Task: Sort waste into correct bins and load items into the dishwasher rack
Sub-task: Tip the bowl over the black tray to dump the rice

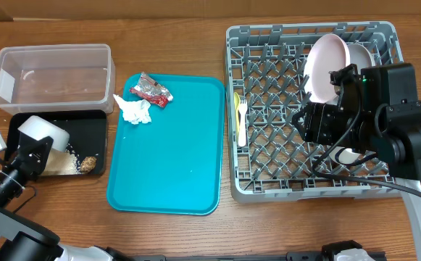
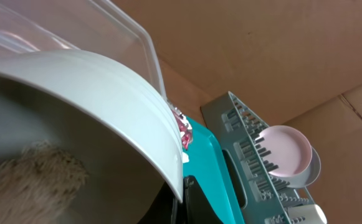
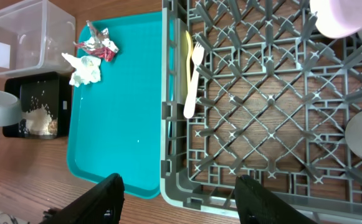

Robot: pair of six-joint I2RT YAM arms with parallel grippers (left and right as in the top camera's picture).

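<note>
White bowl (image 1: pixel 45 130): tipped on its side over the left end of the black tray (image 1: pixel 87 127), mouth towards the rice (image 1: pixel 61 164).
left gripper (image 1: pixel 27 151): clamped tight on the bowl's rim.
black tray: just in front of the tub (image 1: pixel 51 48); the rice lies heaped in it, with a brown scrap (image 1: pixel 88 164) beside the heap.
teal tray (image 1: pixel 170 156): between the two bins and the rack (image 1: pixel 304 191); napkin (image 1: pixel 134 110) and wrapper (image 1: pixel 152 90) lie side by side at its far left corner.
rack: pink plate (image 1: pixel 322 69) and white plate (image 1: pixel 360 54) stand on edge at the far right; spoon (image 1: pixel 236 107) and fork (image 1: pixel 242 119) lie together along the left edge; cup (image 1: pixel 346 155) is partly hidden under the right arm.
right gripper (image 3: pixel 181 186): hanging over the rack, fingers partly open, nothing between them.
</note>
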